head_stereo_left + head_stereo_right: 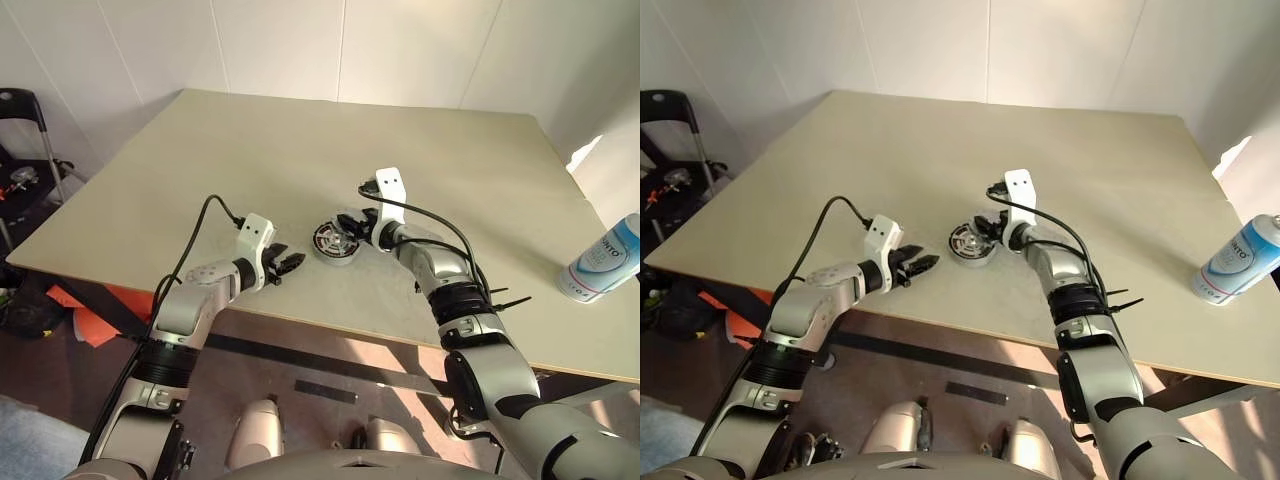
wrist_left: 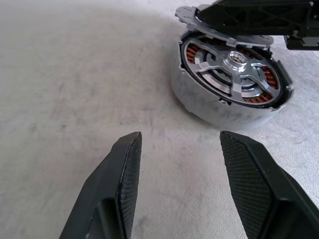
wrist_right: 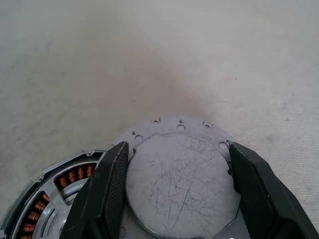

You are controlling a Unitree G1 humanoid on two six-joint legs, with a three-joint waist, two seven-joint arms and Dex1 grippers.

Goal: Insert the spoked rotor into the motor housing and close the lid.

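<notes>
Left end effector [image 1: 288, 265] hung spread and empty near the table [image 1: 300, 140] edge. Right beside it, motor housing [image 1: 335, 241] sat flat, open face up. Right end effector [image 3: 174, 189] clasped the lid [image 3: 177, 172], partly overhanging the housing.

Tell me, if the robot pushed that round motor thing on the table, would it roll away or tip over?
Probably neither. The motor housing is squat and sits flat on the table, so it would likely slide rather than roll or tip. Its metal body and copper windings suggest it is heavy for its size, and stiff. The smooth silver wall may be a bit slippery for the left gripper.
</notes>
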